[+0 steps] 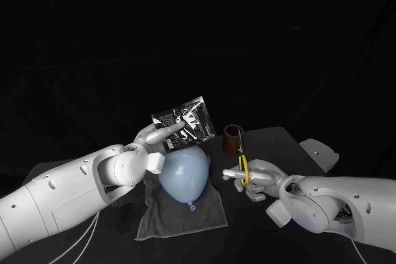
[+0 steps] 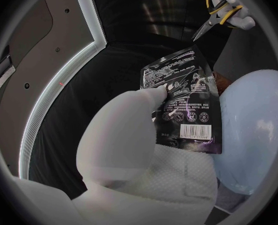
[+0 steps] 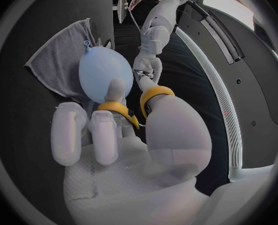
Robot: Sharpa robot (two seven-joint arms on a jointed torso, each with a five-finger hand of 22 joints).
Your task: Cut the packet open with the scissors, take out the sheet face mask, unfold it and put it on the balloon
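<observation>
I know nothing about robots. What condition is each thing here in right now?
packet: held up by the left hand, looks uncut.
scissors: held in the right hand, blades look closed.
balloon: inflated, knotted, lying bare on the towel.
towel: spread flat under the balloon.
brown cup: standing upright.

A grey towel (image 1: 177, 218) (image 3: 56, 60) lies spread flat on the black table (image 1: 276, 141), its long side running from the near edge toward the middle. Near the towel's far right corner, a dark brown cup (image 1: 233, 139) stands upright, toward the far edge.
</observation>
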